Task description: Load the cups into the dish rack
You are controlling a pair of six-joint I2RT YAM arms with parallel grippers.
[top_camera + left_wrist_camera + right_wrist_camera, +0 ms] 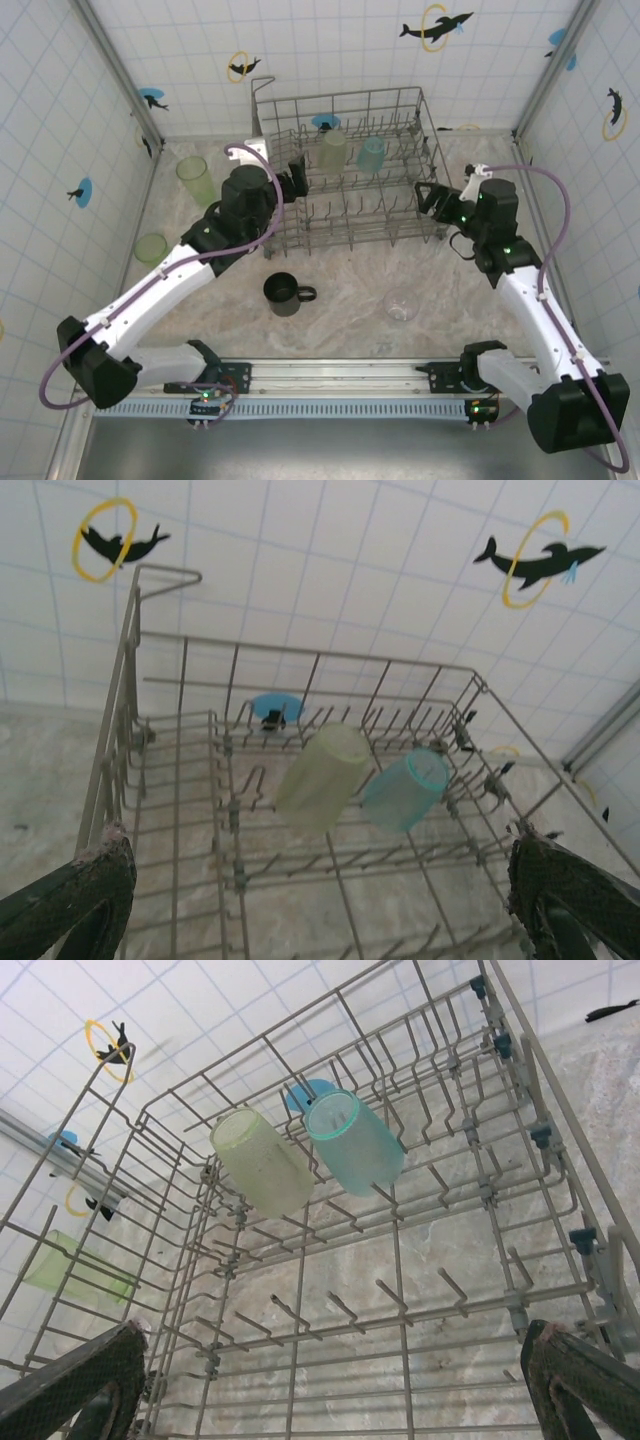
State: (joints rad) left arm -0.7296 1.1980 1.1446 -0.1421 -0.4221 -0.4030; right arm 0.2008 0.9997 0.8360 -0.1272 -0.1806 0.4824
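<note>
Pincers: left gripper [296, 177] and right gripper [428, 197] both spread, empty.
Next, likely: pinch black mug [283, 294] by its wall, not the handle; seat it in dish rack [360, 226].

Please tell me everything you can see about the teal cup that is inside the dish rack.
The teal cup is a translucent, plastic-looking tumbler with no handle and a darker ring around one end. It lies tilted, propped on the upright wires in the far half of the dish rack, and looks empty. Close beside it leans a light green cup. Whether the two touch cannot be told.
</note>
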